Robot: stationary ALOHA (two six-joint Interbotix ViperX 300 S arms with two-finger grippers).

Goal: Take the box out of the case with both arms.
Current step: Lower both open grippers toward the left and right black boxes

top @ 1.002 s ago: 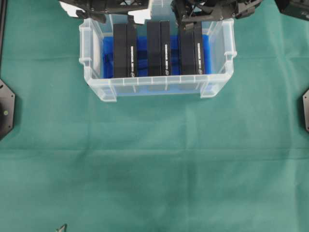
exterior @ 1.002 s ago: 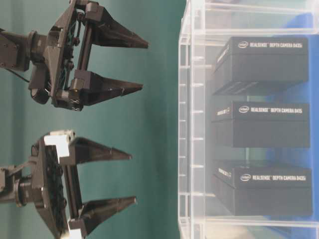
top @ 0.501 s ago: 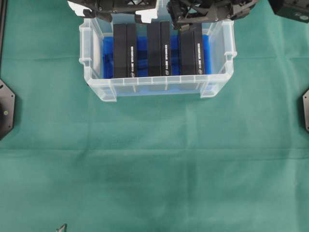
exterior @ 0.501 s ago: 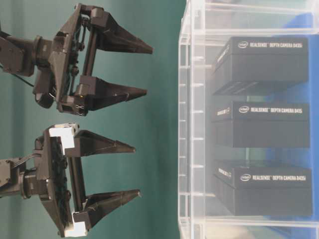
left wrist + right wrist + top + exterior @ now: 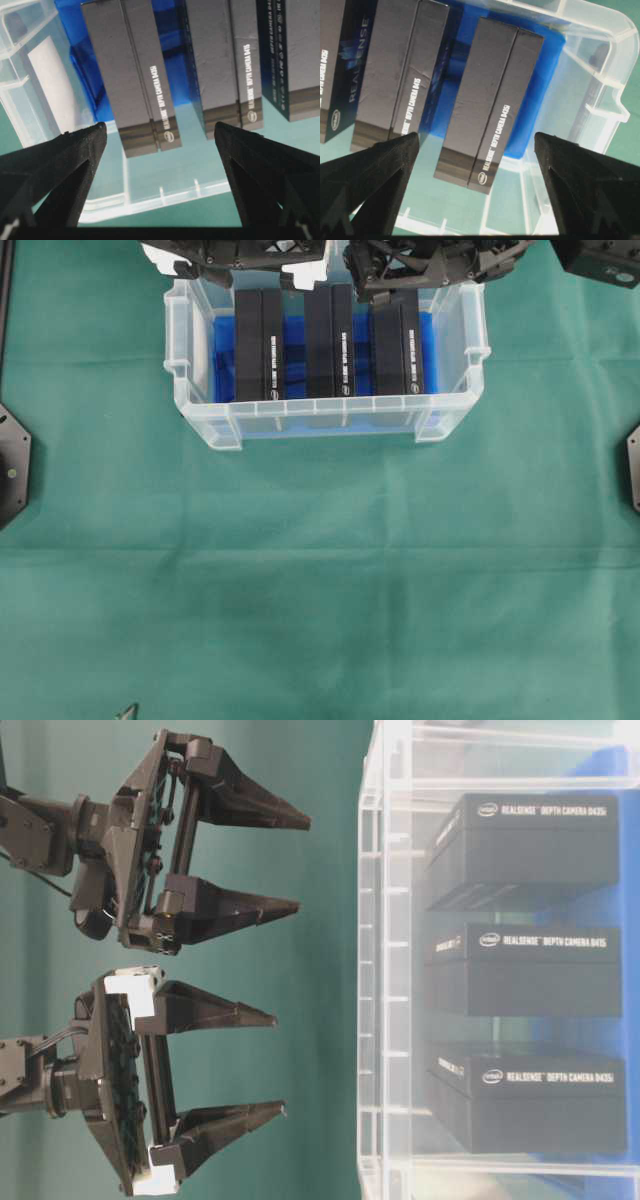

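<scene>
The case (image 5: 325, 415) sits at the far end of the green cloth (image 5: 320, 590). Three black boxes stand side by side in it on blue lining (image 5: 224, 355): the left box (image 5: 259, 345), the middle box (image 5: 329, 340) and the right box (image 5: 398, 345).

The left gripper (image 5: 215, 1104) and the right gripper (image 5: 240, 860) hang above the case, apart from it. Both have their fingers wide open and hold nothing.

To do this step well, both should probably go in slowly from above and keep their tips off the wall. Which box comes out cannot be told yet.

The green cloth looks flat, with lots of bare room near the case for a box.
</scene>
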